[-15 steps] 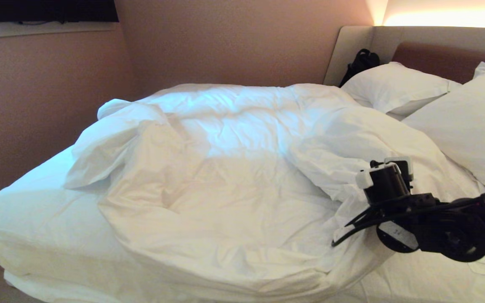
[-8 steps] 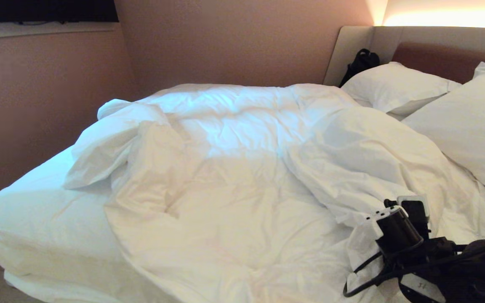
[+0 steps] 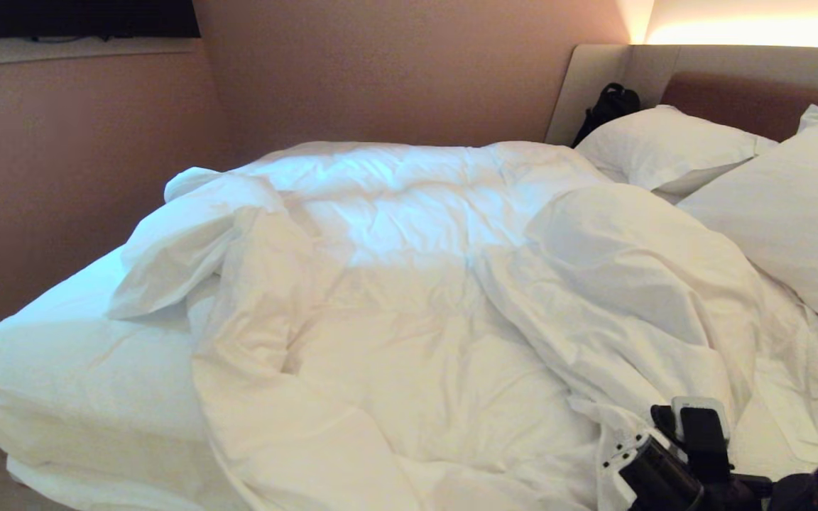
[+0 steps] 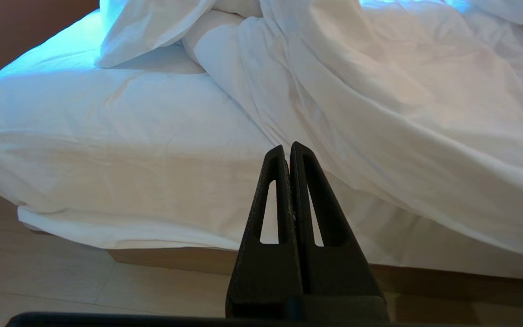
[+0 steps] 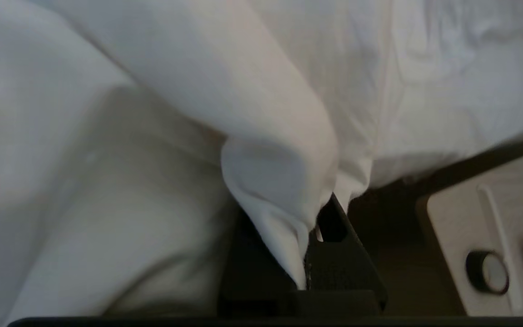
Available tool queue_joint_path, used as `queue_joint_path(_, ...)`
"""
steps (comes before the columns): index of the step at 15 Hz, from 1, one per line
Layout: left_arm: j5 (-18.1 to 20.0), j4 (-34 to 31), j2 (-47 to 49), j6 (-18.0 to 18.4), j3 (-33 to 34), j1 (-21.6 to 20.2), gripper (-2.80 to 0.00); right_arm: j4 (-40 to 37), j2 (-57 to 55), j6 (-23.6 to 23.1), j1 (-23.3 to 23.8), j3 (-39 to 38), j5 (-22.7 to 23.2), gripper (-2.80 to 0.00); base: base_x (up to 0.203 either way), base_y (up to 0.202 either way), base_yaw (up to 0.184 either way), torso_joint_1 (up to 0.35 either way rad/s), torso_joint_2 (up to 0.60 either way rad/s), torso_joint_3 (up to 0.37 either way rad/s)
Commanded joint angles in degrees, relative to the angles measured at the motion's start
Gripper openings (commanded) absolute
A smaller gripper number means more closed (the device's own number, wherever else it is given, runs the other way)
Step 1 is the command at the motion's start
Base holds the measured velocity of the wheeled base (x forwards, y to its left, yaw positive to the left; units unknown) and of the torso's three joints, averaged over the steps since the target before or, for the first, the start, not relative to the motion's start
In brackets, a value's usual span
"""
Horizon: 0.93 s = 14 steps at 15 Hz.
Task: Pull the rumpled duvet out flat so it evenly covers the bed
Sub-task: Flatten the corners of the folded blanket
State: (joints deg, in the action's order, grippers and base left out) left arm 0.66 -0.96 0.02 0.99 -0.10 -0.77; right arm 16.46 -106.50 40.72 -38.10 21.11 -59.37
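With our right gripper (image 5: 309, 254) pinching an edge fold of the puffy, wrinkled white duvet (image 3: 409, 312) bunched mid-bed, and our left gripper (image 4: 290, 152) pressed together, the thin fold may slip free.

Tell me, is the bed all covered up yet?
Not yet. The right gripper is shut on an edge of the duvet, near the bed's front side. The duvet is bunched in the middle, and bare sheet shows on the left. The left gripper hangs shut beside the bed, holding nothing.
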Motion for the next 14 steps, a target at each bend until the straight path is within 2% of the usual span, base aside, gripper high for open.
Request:
queue_joint_path(1,-0.04,0.00,-0.02,-0.02,0.01,-0.02,-2.80,0.07,-4.33,9.90,-0.22,-0.63,-0.49,-2.80,0.000,0.000,0.000,0.000,0.00,0.000)
queue_joint_path(5,0.00,0.00,-0.02,-0.02,0.01,-0.02,-2.80,0.07,0.66,10.58,-4.74,-1.99,-0.15,-2.80,0.000,0.000,0.000,0.000,0.00,0.000)
queue_joint_path(13,0.04,0.00,-0.02,-0.02,0.01,-0.02,-2.80,0.07,2.00,11.84,-4.71,-2.56,-0.05,-2.80,0.000,0.000,0.000,0.000,0.00,0.000)
queue_joint_path(14,0.04,0.00,-0.02,0.07,0.01,-0.02,-2.80,0.07,2.00,11.84,-4.71,-2.56,0.01,0.00,0.000,0.000,0.000,0.000,0.00,0.000)
